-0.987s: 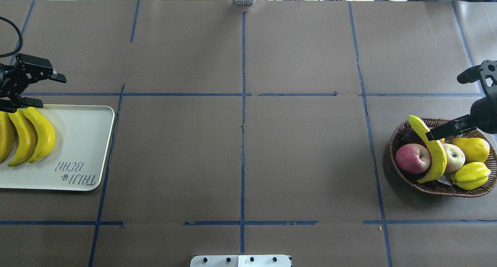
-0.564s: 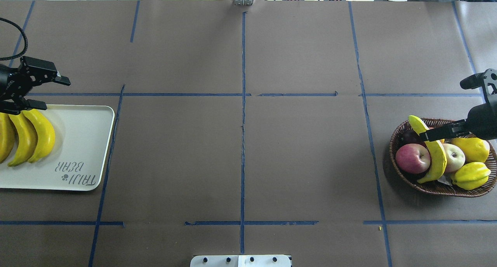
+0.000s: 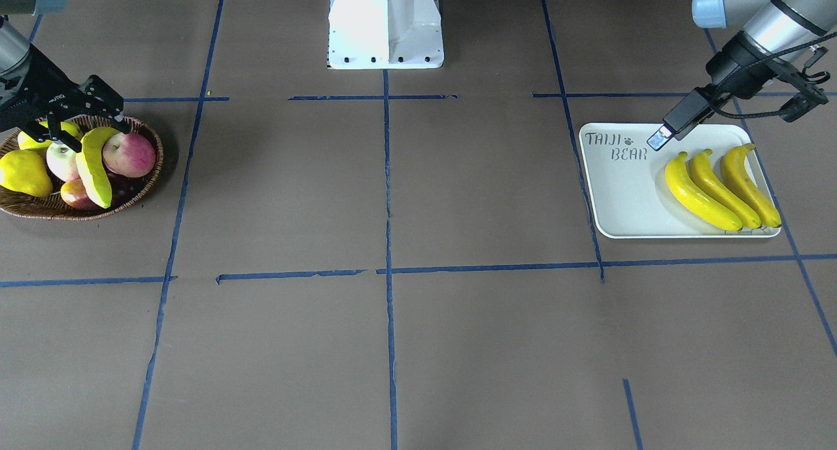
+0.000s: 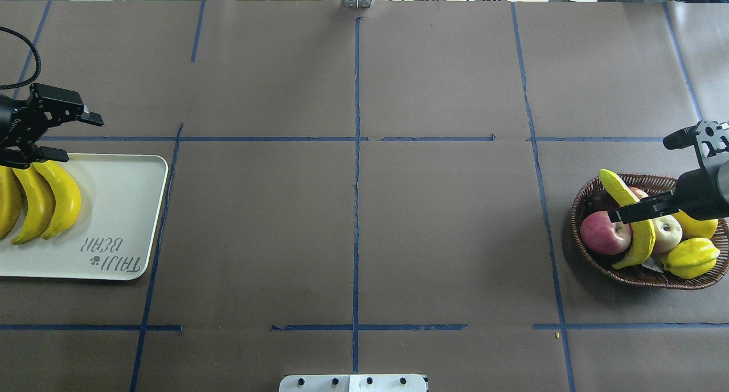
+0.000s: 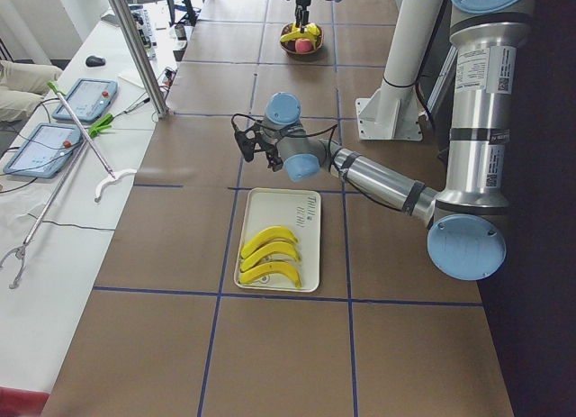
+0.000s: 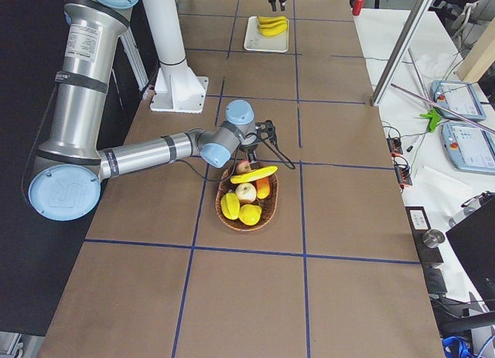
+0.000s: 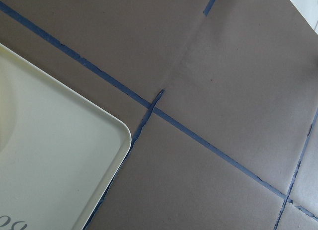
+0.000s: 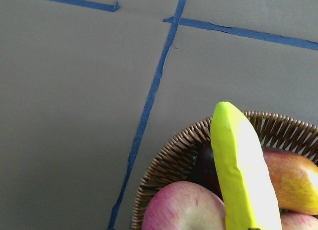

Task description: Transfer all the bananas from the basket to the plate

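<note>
Last banana [image 4: 643, 238] lies propped on the apples [image 4: 603, 232] in the basket [image 4: 638, 279], at the table's right end. Three bananas [image 4: 40, 201] sit on the plate [image 4: 114, 209] at the left end. Right gripper [image 4: 638, 181] is over it, jaws spread, nothing held. I'd straddle it mid-length, clear the apples, close, lift straight. Overhead shows one finger crossing it, contact unclear. Right wrist shows only its raised tip, no fingers. Left gripper [image 4: 71, 134] spread, empty, by the plate's far edge.
</note>
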